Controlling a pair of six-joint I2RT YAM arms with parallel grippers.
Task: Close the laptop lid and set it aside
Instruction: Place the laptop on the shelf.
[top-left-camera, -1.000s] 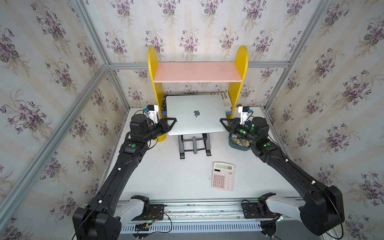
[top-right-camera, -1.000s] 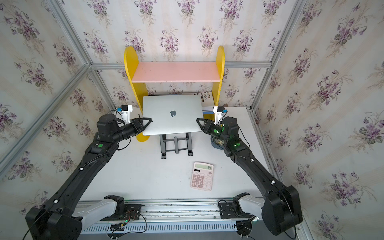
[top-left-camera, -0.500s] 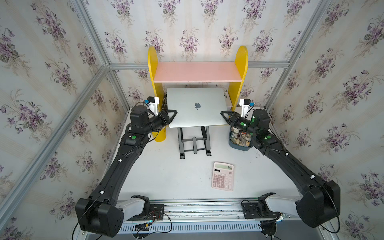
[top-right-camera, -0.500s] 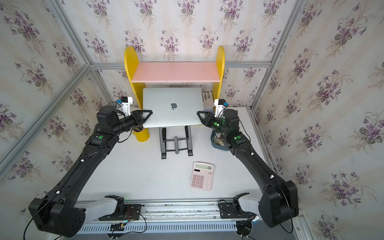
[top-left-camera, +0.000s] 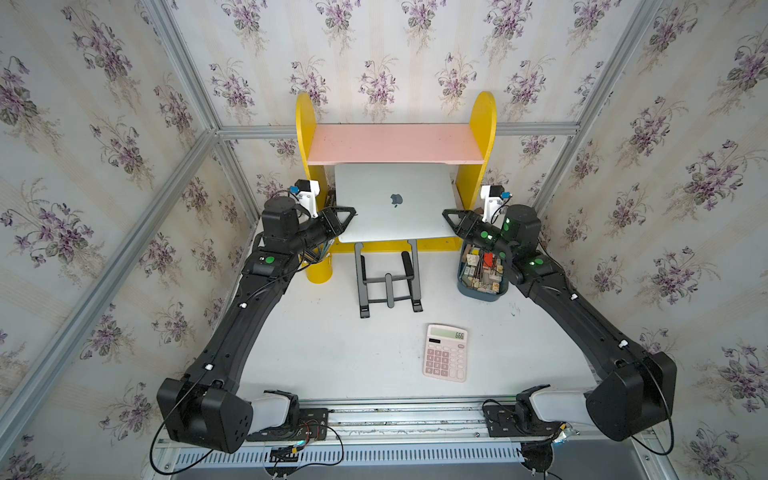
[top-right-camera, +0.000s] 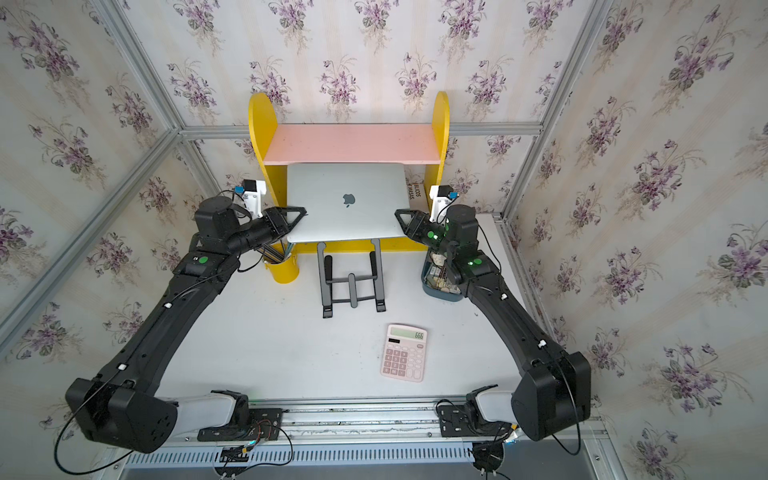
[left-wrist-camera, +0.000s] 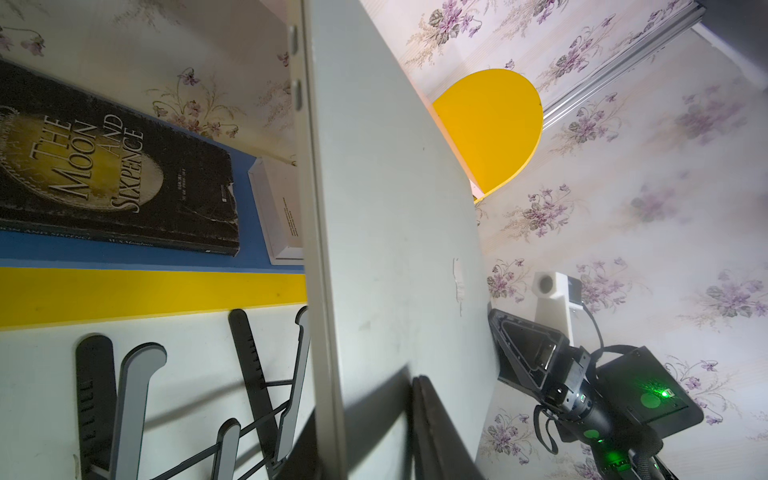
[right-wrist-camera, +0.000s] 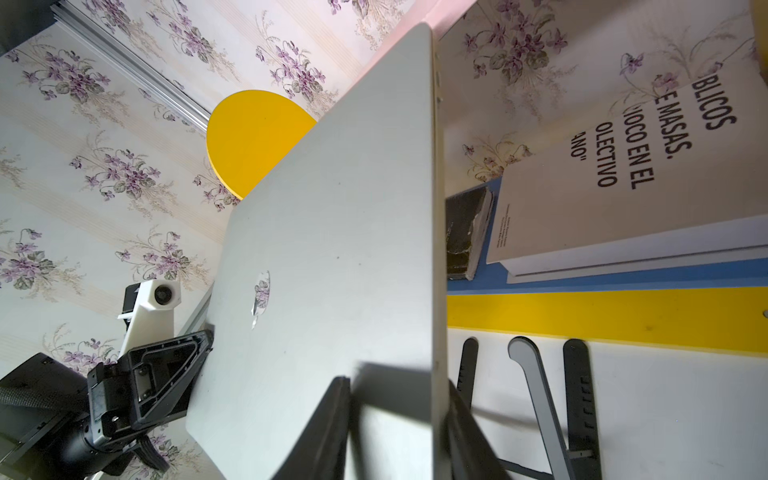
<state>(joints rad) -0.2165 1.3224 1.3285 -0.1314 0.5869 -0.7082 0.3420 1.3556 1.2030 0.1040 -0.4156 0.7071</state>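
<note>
We see the laptop (top-left-camera: 395, 203) shut, the laptop lid (top-right-camera: 332, 187) lying flat on the base with the apple logo facing up. It hangs between the two arms, roughly level, under the pink shelf (top-left-camera: 395, 143) and at 12 o'clock from the black stand (top-left-camera: 388, 282). In both top views its near edge overlaps the stand's upper arms. The wrist views show it raised, with the stand lower down on the white table (top-left-camera: 332, 353).

The left gripper (top-left-camera: 347, 216) clamps the laptop's 9 o'clock edge, jaws pinched nearly together on the thin slab. In the left wrist view one of its fingers (left-wrist-camera: 432, 432) presses on the lid. The right gripper (top-left-camera: 451, 218) clamps the 3 o'clock edge in the same narrow pinch, and in the right wrist view we see its fingers (right-wrist-camera: 328, 432) on either face of the laptop.

The pink calculator (top-left-camera: 445, 353) lies at 5 o'clock from the stand, well apart from it. A yellow cup (top-left-camera: 319, 270) stands at 9 o'clock of the stand, and a blue-grey bin (top-left-camera: 482, 278) at 3 o'clock, under the right arm. On the blue lower board a dark book (left-wrist-camera: 104, 166) and a white book (right-wrist-camera: 623, 187) lie flat.
</note>
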